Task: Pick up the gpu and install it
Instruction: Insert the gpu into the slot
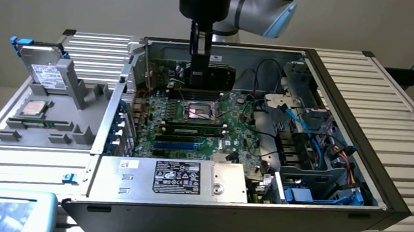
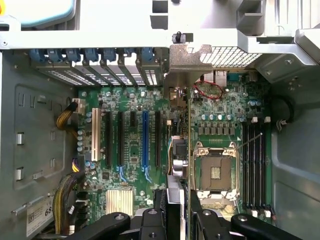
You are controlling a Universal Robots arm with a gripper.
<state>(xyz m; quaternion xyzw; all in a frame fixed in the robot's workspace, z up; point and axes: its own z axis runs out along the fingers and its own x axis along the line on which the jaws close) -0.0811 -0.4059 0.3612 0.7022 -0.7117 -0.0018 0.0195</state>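
Observation:
My gripper (image 1: 200, 57) hangs over the far part of the open computer case (image 1: 342, 93), shut on the gpu (image 1: 212, 75). The card stands on edge with its black cooler showing, low over the motherboard (image 1: 190, 139) just beyond the CPU socket (image 1: 199, 112). In the wrist view the gpu (image 2: 176, 160) appears edge-on between my fingertips (image 2: 161, 205). Its silver end bracket (image 2: 190, 57) reaches the case's rear slot wall. It hovers between the row of expansion slots, one of them blue (image 2: 145, 137), and the CPU socket (image 2: 215, 172).
Memory sticks (image 1: 195, 127) lie across the board in front of the socket. A labelled power supply (image 1: 176, 177) fills the near corner. Cables and drive bays (image 1: 314, 158) crowd the exterior view's right. A grey tray (image 1: 43, 131) on the left carries a silver drive box (image 1: 48, 73).

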